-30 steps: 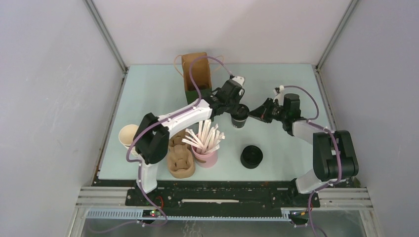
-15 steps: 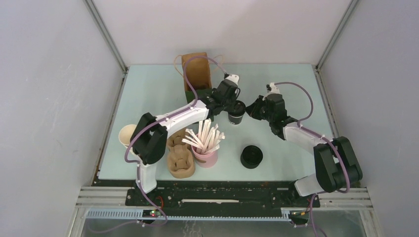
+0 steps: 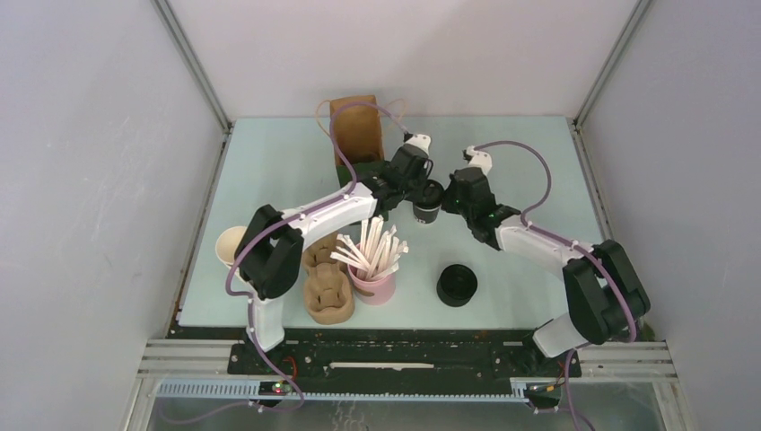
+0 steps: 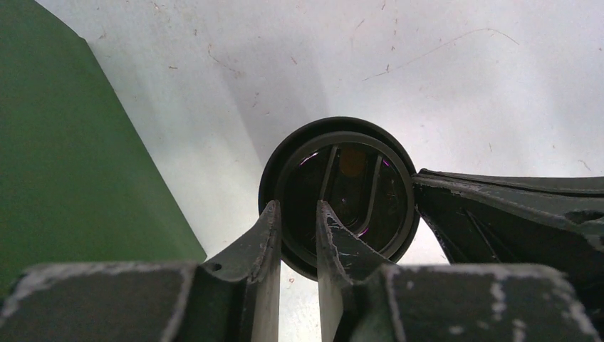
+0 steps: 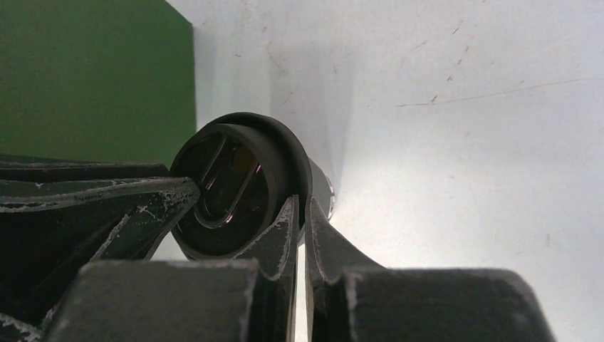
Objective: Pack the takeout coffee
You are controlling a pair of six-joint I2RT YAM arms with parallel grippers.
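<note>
Top: small black paper takeout coffee point(image 3: 428, 208) w/ round plastic lid is upright just right of the brown bag point(image 3: 354, 126), nearer it than 1 s ago. The right gripper point(image 3: 445, 199), then apart, now touches it; pink straw holder point(image 3: 372, 285) & squat lid stack point(image 3: 457, 285) sit well apart. 
L wrist: left gripper point(image 4: 295, 214) clamps the lid rim, one finger inside the recess, one outside, green panel point(image 4: 71, 142) at left. 
R wrist: right jaws fully together, touching the opp. rim.

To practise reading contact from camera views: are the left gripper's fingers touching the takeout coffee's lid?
Touching. The left wrist view shows the left gripper with its fingers pinching the takeout coffee by its lid rim, no gap.
</note>
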